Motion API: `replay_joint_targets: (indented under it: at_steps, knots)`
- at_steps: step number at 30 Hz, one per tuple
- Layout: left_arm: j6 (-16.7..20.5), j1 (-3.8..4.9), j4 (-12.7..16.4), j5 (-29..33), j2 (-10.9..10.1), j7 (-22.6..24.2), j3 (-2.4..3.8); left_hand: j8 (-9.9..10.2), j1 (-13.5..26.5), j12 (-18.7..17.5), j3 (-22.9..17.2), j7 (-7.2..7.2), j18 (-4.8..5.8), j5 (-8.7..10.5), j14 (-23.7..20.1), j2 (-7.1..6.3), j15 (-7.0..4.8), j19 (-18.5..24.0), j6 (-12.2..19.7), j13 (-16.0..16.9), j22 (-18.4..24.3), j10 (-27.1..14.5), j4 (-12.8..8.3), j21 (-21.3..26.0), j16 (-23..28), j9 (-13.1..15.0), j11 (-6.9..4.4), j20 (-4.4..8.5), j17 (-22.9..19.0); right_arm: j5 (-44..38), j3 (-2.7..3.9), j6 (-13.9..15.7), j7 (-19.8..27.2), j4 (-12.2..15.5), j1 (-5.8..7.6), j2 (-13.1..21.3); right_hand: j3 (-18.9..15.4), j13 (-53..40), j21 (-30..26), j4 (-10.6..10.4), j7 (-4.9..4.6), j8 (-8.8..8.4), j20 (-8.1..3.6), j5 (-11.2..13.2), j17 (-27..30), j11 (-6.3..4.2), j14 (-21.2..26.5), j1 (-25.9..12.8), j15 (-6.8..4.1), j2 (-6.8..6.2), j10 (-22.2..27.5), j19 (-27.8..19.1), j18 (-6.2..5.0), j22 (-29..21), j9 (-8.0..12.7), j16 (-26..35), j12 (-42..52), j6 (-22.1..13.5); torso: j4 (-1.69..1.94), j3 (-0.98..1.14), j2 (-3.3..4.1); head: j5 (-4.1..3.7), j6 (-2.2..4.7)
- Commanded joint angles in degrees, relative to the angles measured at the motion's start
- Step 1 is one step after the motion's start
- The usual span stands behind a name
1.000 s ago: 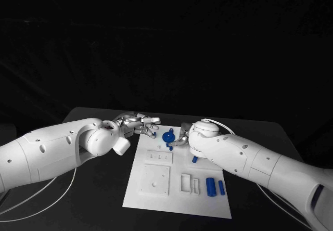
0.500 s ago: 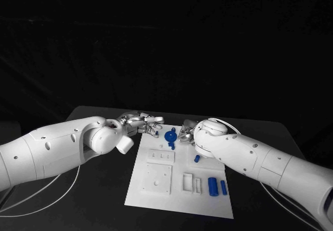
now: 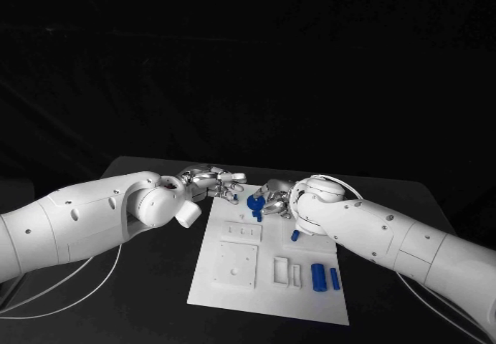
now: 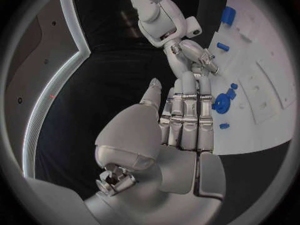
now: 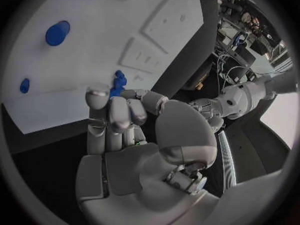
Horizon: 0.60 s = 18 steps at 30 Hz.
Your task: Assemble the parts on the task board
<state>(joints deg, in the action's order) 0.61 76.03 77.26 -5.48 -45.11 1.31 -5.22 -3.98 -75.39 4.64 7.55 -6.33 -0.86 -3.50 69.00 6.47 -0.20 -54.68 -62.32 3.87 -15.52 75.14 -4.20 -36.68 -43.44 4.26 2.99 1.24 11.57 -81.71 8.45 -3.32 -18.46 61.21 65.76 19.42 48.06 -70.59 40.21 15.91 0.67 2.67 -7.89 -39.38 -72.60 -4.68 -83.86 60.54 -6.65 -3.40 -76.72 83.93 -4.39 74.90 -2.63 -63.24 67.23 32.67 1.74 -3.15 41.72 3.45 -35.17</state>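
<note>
Position is what your next move turns on: the blue round-headed part [image 3: 254, 203] lies at the far end of the task board [image 3: 269, 287], and it lies between your two robot hands, with the right robot hand [image 3: 275, 199] right against it on one side and the left robot hand [image 3: 212, 183] a little farther off on the other. The part's long axis runs flat along the board, round head at the far end and stem pointing toward you.

Look at the right wrist view: the right robot hand's fingers [image 5: 119, 112] are curled in beside the part [image 5: 117, 81], which peeks out just past the fingertips. You cannot tell from these pictures whether those fingers pinch it or only rest near it. In the left wrist view the left robot hand [image 4: 187, 120] has its fingers stretched out straight and side by side, pointing at the same part [image 4: 222, 104], holding nothing.

Nearer to you on the board, two blue cylinders [image 3: 325, 276] lie side by side near the right edge, their long axes pointing away from you, and a small blue peg [image 3: 294, 234] sits close under the right forearm. My judgement: the right robot hand is the nearer one and should do the work on the round-headed part, and the left should keep off.
</note>
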Motion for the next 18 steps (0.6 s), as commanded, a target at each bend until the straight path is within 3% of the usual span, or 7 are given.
replay_joint_targets:
  at_steps: [1, 6, 11, 18]
  knots:
    - [-0.7, 0.08, 0.0, -0.1, 0.2, 0.0, 0.04, -0.2, -0.3, 0.3, -0.1, 0.00, 0.27, 0.24, 0.4, -0.41, 0.09, -0.3, 0.6, 0.0, 0.1, -0.3, 0.5, 0.4, 0.2, 0.0, 0.09, 0.07, 0.1, -5.0, -0.05, -5.7, 3.4, 0.3, -0.01, -0.2, -0.9, 0.1, 0.4, 0.1, 0.71, -0.22, -0.43, -1.5, 0.0, -0.34, 0.1, 0.5, -0.48, -0.74, -0.1, 2.6, 1.08, 4.2, 0.2, -0.1, 0.0, -3.4, 0.01, -0.06, -0.07, -0.06, -0.11]
    - [-0.8, 0.08, -0.1, -0.1, 0.3, -0.1, 0.04, -0.2, -2.0, 0.1, -1.5, 0.00, 0.22, -1.76, 0.3, 0.72, -0.02, -0.2, 0.6, -0.1, 0.0, -0.5, -0.4, 0.2, 0.2, 0.0, -0.02, 0.19, 0.1, -8.0, -0.27, -7.5, 3.5, 0.3, -0.01, -0.5, -1.3, 0.3, 0.6, 0.2, 1.58, -0.21, -0.50, -2.3, 0.0, -0.64, 0.1, 1.1, -0.54, -0.95, -0.1, 2.5, 1.31, 4.2, 0.2, -0.1, -0.1, -3.6, 0.06, -0.10, -0.04, -0.15, -0.11]
    - [-1.0, 0.08, -0.1, -0.2, 0.5, -0.2, 0.04, -0.2, -1.8, 0.0, -1.9, 0.00, 0.22, -1.86, 0.3, 0.71, -0.01, 0.1, 0.6, -0.1, -0.2, -0.4, -0.7, -0.1, 0.1, -0.1, -0.04, 0.21, 0.2, -9.6, -0.58, -8.7, 3.6, 0.2, -0.01, -0.7, -0.9, 0.2, 1.0, 0.2, 1.53, -0.13, -0.51, -3.1, -0.3, -0.62, 0.0, 1.0, -0.50, -1.09, -0.3, 2.6, 1.42, 4.2, 0.1, -0.5, 0.1, -1.7, 0.10, -0.13, -0.11, -0.14, -0.24]
    - [-1.1, 0.08, -0.2, -0.2, 0.7, -0.3, 0.04, -0.2, -1.8, 0.0, -1.9, 0.00, 0.22, -1.86, 0.3, 0.71, -0.01, 0.1, 0.6, -0.1, -0.2, -0.4, -0.7, -0.1, 0.1, -0.1, -0.04, 0.21, 0.2, -11.0, -1.83, -9.4, 3.7, -0.5, -0.02, -1.4, -0.9, 0.2, 1.2, 0.2, 1.14, -0.03, -0.44, -3.4, -0.4, -0.43, 0.0, 0.9, -0.40, -1.01, -0.4, 2.5, 1.41, 4.2, 0.0, -0.7, 0.2, 1.1, 0.12, -0.18, -0.08, -0.18, -0.28]
